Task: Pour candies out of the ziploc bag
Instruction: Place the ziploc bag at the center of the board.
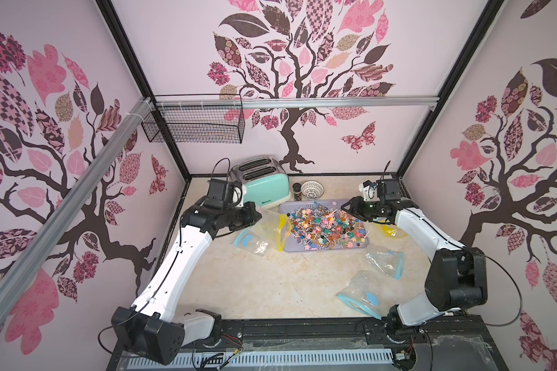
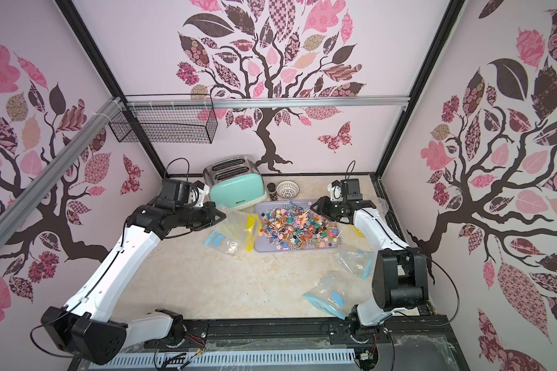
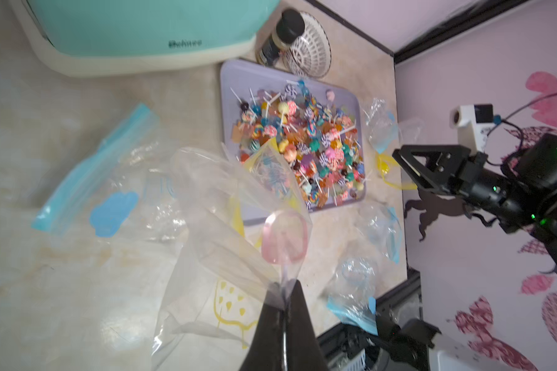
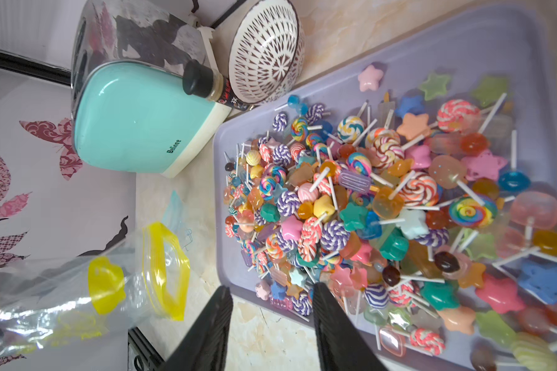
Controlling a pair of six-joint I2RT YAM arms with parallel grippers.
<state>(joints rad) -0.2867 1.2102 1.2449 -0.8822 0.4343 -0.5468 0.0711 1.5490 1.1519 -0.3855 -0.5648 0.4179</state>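
The left end effector [image 1: 257,212] pinches the ziploc bag [image 1: 270,228] by a corner, mouth sloping right toward the tray [image 1: 286,209]; the right end effector [image 1: 346,207] hangs spread, empty.

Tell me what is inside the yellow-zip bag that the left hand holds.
One pink lollipop lies inside the yellow-zip bag, close to the corner the left hand pinches. Nothing else shows through the clear plastic, though its crumpled folds may cover something.
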